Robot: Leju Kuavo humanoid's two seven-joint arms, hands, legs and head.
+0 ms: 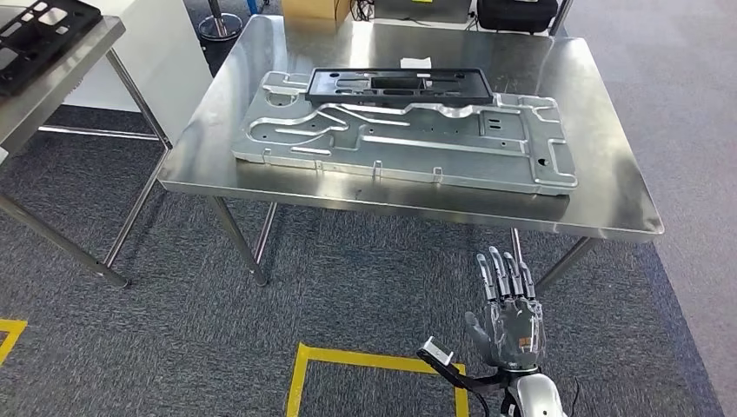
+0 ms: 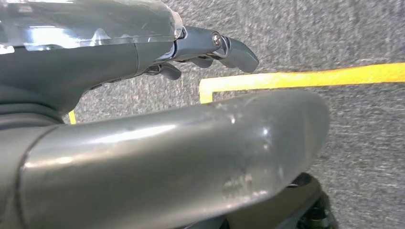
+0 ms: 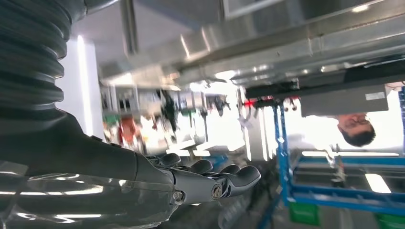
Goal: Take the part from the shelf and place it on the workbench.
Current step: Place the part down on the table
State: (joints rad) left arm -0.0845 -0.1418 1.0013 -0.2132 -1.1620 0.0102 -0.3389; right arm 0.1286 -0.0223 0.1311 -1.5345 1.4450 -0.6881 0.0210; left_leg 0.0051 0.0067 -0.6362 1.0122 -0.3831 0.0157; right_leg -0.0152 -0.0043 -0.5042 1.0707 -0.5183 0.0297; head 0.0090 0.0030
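Note:
A large silver stamped metal panel [image 1: 408, 139] lies flat on the steel workbench [image 1: 600, 200]. A black plastic frame [image 1: 400, 84] rests against the panel's far edge. My right hand [image 1: 511, 321] is raised in front of the bench, fingers straight and apart, holding nothing. In the right wrist view the right hand [image 3: 205, 183] reaches out empty above the level of the bench top. My left hand [image 2: 205, 47] hangs over the grey carpet with its fingers loosely extended and nothing in them.
A second steel table [image 1: 52, 78] at the far left carries another black frame [image 1: 35, 35]. Yellow floor tape [image 1: 365, 360] marks a box on the carpet in front of the bench. A small white item [image 1: 415, 62] lies behind the black frame. A person [image 3: 356, 129] stands beyond the bench.

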